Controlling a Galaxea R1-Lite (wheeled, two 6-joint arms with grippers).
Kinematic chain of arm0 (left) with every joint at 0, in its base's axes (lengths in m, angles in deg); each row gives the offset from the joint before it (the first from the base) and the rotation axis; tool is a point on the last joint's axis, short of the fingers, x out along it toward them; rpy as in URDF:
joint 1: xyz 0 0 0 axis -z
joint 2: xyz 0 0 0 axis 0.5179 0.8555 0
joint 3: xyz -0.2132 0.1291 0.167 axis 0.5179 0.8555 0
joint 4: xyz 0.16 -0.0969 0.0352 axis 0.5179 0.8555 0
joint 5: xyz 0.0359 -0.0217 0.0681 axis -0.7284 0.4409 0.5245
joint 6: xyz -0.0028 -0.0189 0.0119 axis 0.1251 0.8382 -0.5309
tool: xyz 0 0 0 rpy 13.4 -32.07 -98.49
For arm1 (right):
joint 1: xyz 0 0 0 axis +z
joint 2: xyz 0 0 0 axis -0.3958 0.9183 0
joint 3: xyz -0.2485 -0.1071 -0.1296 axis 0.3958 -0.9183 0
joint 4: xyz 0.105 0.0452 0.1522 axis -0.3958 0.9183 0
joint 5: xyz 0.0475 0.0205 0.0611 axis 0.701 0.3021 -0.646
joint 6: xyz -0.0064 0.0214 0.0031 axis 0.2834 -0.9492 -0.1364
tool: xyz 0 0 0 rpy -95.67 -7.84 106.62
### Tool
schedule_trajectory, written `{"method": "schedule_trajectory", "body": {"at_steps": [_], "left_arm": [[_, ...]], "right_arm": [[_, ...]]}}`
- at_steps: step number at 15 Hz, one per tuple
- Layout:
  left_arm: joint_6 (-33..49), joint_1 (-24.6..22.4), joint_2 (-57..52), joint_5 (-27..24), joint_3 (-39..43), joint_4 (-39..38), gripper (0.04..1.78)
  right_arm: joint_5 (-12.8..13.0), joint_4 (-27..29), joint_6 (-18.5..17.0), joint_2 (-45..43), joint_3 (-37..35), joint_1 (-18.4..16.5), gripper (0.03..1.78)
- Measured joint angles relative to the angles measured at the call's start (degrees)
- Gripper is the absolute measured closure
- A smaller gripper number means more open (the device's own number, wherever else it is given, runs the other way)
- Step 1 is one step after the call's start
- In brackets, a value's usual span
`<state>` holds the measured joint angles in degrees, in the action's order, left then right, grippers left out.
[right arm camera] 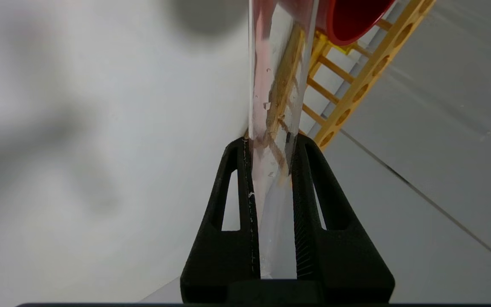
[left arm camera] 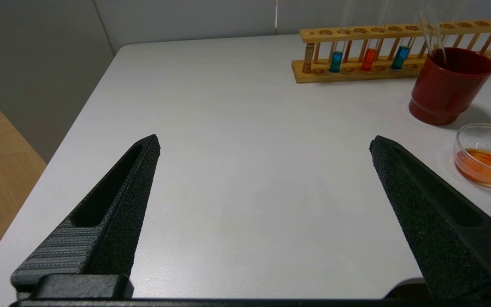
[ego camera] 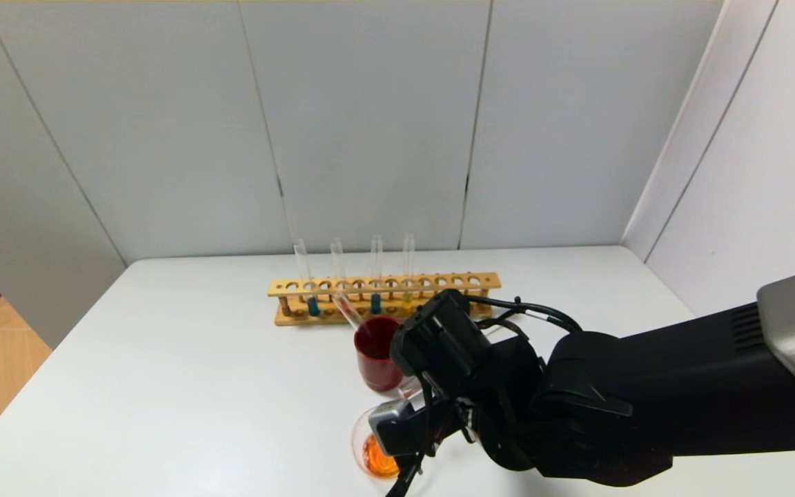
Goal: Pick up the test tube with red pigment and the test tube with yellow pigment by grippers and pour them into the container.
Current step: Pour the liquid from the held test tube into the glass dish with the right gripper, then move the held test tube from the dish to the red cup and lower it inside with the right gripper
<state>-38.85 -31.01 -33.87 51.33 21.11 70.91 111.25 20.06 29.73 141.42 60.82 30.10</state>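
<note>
My right gripper (ego camera: 404, 476) (right arm camera: 271, 145) is shut on a clear test tube (right arm camera: 277, 85) with a faint reddish film inside. It holds the tube tilted right over the container (ego camera: 358, 442), a low clear glass cup with orange-red liquid at its bottom, also seen in the left wrist view (left arm camera: 484, 128). A test tube with red pigment (left arm camera: 369, 59) stands in the wooden rack (ego camera: 439, 281) between two teal tubes. The test tube with yellow pigment (ego camera: 408, 297) stands further right in the rack. My left gripper (left arm camera: 264, 143) is open and empty above bare table, out of the head view.
A dark red cup (ego camera: 378, 355) (left arm camera: 448, 89) stands between rack and container, with an empty tube (ego camera: 348, 312) leaning in it. Teal tubes (ego camera: 313, 306) (ego camera: 375, 304) stand in the rack. The white table (ego camera: 197, 386) ends at grey walls behind and to the right.
</note>
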Motion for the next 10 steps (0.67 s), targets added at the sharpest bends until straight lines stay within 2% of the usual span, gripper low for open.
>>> {"method": "schedule_trajectory", "body": {"at_steps": [3, 5, 10], "left_arm": [[0.02, 0.0, 0.0, 0.0, 0.0, 0.0, 0.08], [0.02, 0.0, 0.0, 0.0, 0.0, 0.0, 0.08], [0.02, 0.0, 0.0, 0.0, 0.0, 0.0, 0.08]], "right_arm": [[0.37, 0.0, 0.82, 0.07, 0.52, 0.52, 1.49], [1.91, 0.0, 1.34, 0.07, 0.61, 0.96, 1.49], [2.05, -0.07, 1.29, 0.05, 0.61, 1.87, 1.49]]}}
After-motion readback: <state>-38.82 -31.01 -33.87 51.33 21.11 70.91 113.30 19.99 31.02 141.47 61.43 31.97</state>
